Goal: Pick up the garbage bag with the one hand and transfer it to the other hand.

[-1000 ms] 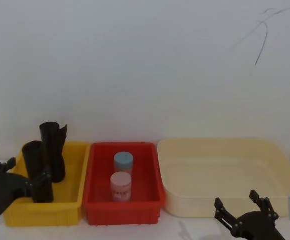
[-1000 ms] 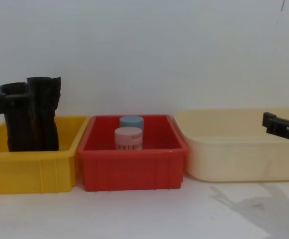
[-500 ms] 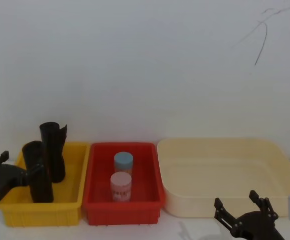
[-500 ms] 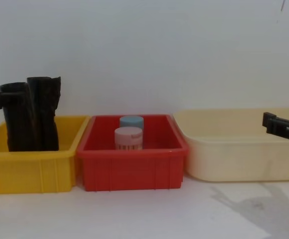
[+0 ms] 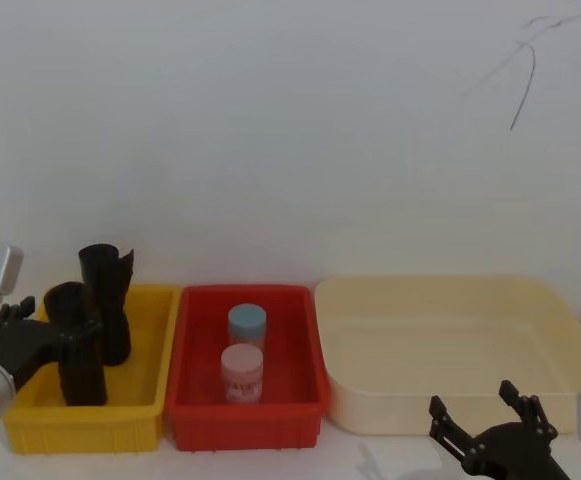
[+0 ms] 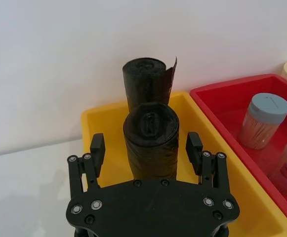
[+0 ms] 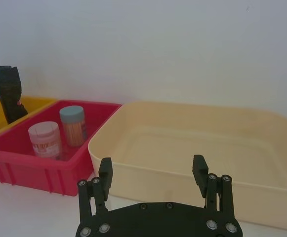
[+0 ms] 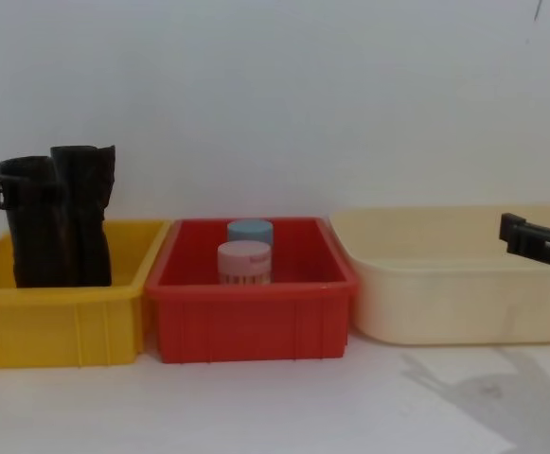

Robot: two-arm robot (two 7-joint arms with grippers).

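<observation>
Garbage bag (image 5: 85,375) upright in the yellow bin (image 5: 90,422), just in front of the ragged-topped roll (image 5: 107,300); contact between the 2 unclear. Left gripper (image 6: 145,146) around its upper part, fingers spread to either side with a gap at each, nothing grasped yet. Best to centre on the roll, close evenly below the rounded top, squeeze gently, expecting some give in rolled plastic, then lift straight up to spare the neighbour and the bin wall. Right gripper (image 7: 152,170) low before the cream tub (image 7: 262,197), fingers released and empty. Between bin and tub, a red bin (image 5: 245,425) holding a blue-lidded jar (image 5: 247,325) and a pink-lidded jar (image 5: 242,372). White tabletop (image 8: 275,407) underneath; plain white wall (image 5: 290,130) behind, marked by a thin dark line (image 5: 525,75) at upper right.
</observation>
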